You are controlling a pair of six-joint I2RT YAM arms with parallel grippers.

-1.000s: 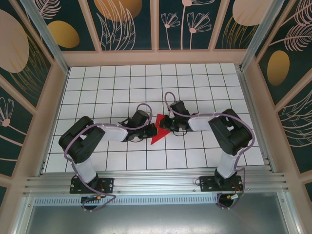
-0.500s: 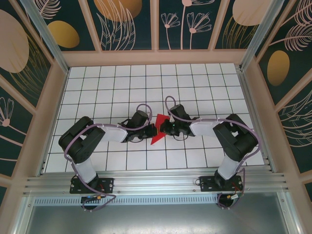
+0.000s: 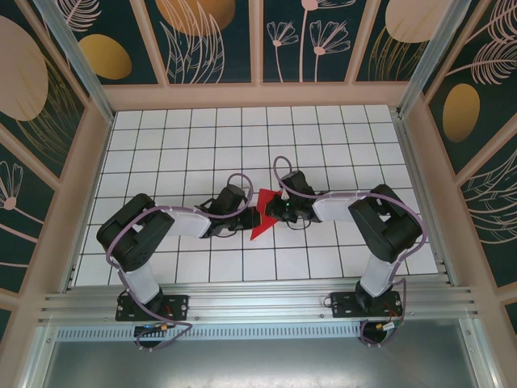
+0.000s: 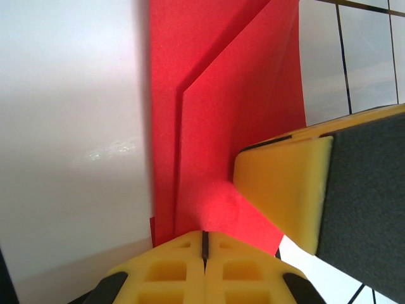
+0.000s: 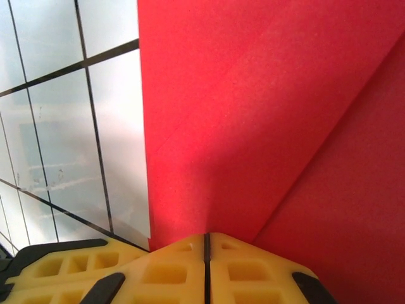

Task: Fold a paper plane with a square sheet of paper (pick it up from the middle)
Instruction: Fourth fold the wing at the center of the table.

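**Q:** Jaws on both sides?
**A:** Pressed together on the thin bright red creased paper wedge (image 3: 258, 229): left gripper (image 3: 255, 217) pinches from its 9 o'clock, right gripper (image 3: 272, 212) from 3 o'clock.
**Q:** Where does it sit?
**A:** At the middle of the white gridded tabletop (image 3: 161, 137), narrow tip toward 7 o'clock, broad end toward 12, fold lines running along it.

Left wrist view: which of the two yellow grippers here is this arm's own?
The bottom-edge pair: the left gripper, shut on the red paper. The black-padded block entering from the right is a finger of the right gripper.
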